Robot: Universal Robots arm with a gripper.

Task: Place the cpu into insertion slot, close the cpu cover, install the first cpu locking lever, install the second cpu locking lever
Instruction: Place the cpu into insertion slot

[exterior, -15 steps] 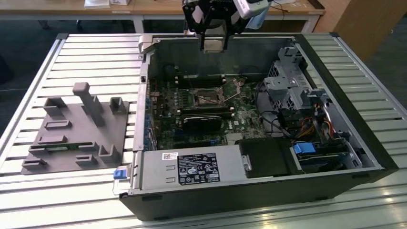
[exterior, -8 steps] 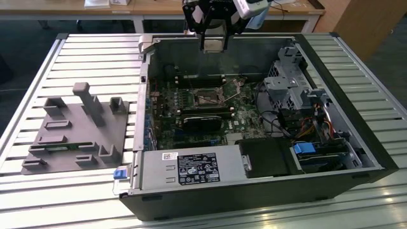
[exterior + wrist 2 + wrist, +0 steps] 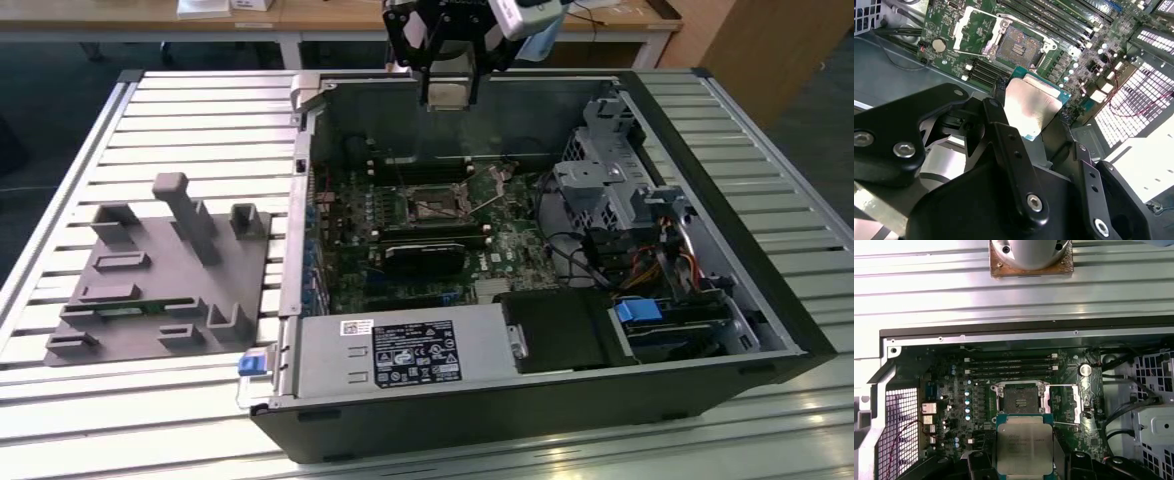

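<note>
One gripper (image 3: 449, 95), two fingers (image 3: 1004, 137) pinching the one cpu (image 3: 1024, 447) by opposite edges, silver top up in both wrist views. Cpu hangs above the open computer case (image 3: 747, 330), near the single insertion slot (image 3: 1021, 399), not in it. Slot bare. One cpu cover (image 3: 1077, 402) flipped open beside the slot. Case lies on slatted surface (image 3: 200, 120). One grey fixture (image 3: 160, 270) sits at the exterior view's left.
</note>
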